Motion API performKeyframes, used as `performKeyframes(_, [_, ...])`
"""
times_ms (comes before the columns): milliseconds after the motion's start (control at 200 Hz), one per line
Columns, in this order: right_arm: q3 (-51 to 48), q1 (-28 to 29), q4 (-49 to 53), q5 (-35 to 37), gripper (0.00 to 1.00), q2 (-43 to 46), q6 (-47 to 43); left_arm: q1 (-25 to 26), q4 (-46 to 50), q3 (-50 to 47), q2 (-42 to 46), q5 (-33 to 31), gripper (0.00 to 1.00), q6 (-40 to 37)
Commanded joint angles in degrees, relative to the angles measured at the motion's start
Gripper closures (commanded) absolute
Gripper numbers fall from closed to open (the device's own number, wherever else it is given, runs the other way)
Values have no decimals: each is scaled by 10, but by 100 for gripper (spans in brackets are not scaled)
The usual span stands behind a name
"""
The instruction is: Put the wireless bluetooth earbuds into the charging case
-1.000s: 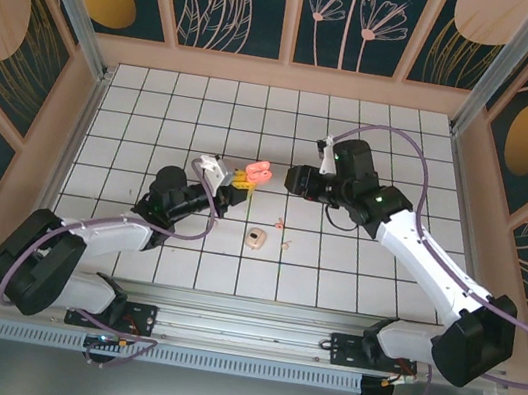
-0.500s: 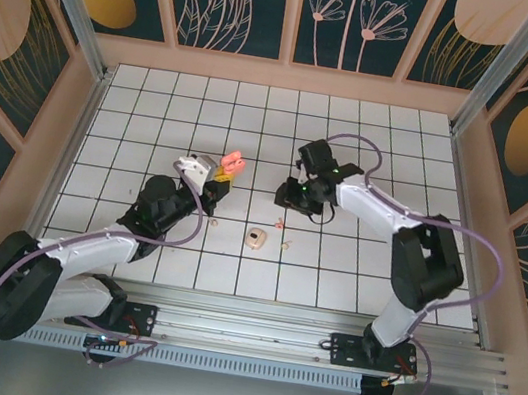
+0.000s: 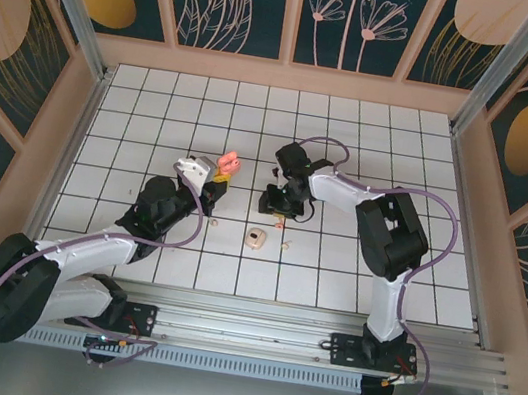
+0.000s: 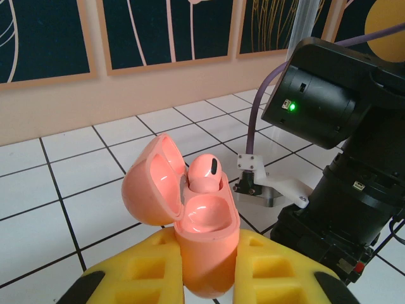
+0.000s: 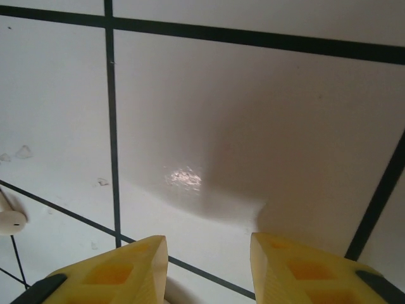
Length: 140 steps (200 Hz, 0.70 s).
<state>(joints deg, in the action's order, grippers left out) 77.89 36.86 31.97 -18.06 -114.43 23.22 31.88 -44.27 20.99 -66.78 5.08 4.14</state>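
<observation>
My left gripper (image 4: 205, 256) is shut on a salmon-pink charging case (image 4: 209, 247), held upright above the tiles with its lid swung open to the left. One pink earbud (image 4: 204, 172) sits in the far socket and the near socket is empty. From above, the case (image 3: 230, 164) shows at the tip of the left gripper (image 3: 218, 177). My right gripper (image 3: 279, 203) points down close over the tiles, and its jaws (image 5: 207, 244) stand apart with only bare tile between them. A cream earbud (image 5: 9, 221) lies at its left. A tiny pink earbud (image 3: 281, 225) and a cream one (image 3: 286, 244) lie on the floor.
A cream pebble-shaped case (image 3: 256, 239) lies closed on the tiles just in front of the right gripper. The right arm's black wrist (image 4: 335, 158) stands close to the right of the held pink case. Wooden walls (image 3: 285, 74) fence the tiled floor.
The right arm has swung left and folded in, bringing its gripper down over the tiles near the loose earbuds. The left gripper has moved a little left with the pink case.
</observation>
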Motion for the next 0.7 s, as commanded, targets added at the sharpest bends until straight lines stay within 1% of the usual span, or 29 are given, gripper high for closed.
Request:
performKeyframes(0, [-4,-1,32,25,60,-3,-16,0,-10,2,-2,1,92,-6])
performKeyframes(145, [-13,-2,58,50,60,12,-17,0,-14,3,-7,10,92,-5])
performKeyframes(465, [-48,-3,91,43,61,46,-10,0,-13,2,-10,12,92,-8])
performKeyframes(696, [-37,1,122,32,61,64,-12,0,-14,5,-15,16,92,-8])
